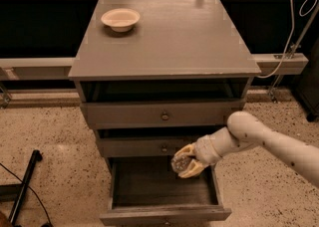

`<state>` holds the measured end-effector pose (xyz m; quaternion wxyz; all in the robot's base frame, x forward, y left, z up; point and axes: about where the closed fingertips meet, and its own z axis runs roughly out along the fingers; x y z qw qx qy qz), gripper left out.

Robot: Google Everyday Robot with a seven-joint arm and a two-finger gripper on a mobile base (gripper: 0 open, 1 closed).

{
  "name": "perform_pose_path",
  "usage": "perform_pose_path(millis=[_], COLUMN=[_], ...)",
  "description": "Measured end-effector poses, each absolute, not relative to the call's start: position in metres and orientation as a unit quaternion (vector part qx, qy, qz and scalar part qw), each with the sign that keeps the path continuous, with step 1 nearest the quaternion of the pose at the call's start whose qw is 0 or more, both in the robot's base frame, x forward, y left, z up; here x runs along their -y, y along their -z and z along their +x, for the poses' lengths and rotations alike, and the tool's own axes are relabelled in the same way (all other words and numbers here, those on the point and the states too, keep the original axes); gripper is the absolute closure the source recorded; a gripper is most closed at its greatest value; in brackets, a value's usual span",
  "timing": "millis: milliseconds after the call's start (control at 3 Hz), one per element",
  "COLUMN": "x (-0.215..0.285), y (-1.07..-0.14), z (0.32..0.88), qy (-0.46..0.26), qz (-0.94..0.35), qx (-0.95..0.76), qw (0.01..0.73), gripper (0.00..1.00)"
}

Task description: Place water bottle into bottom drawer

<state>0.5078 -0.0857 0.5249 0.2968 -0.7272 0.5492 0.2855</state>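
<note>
**Bottle in gripper, above open bottom drawer**

Nearest the camera, below and in front of the gripper (184, 163), is the front panel of the bottom drawer (149, 187). The drawer is pulled out, w/ its dark wood-grain floor showing.

The gripper hangs over the drawer's back-right part. Its yellowish fingers (192, 171) are closed round the water bottle (179, 162), one above and one below. The bottle is clear of the drawer floor. The pale arm (264, 140) runs off to the gripper's right.

Just behind the gripper, at approx. the same height, is the middle drawer (134, 147); its knob (164, 148) is just to the gripper's left. Above that is the top drawer (199, 114).

Farther back and higher is the grey cabinet top (174, 47). A cream bowl (120, 19) sits at its far-left corner, well away from the gripper.
</note>
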Motion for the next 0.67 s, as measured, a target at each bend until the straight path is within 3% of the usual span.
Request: perform_pose_path(millis=[333, 667], x=[0.0565, 0.0523], y=[-0.4178, -0.4242], z=[0.4913, 0.4908], qy=[-0.327, -0.329], qz=[-0.756, -0.754], qx=[-0.526, -0.524], qw=[0.213, 0.219], gripper=[1.0, 1.0])
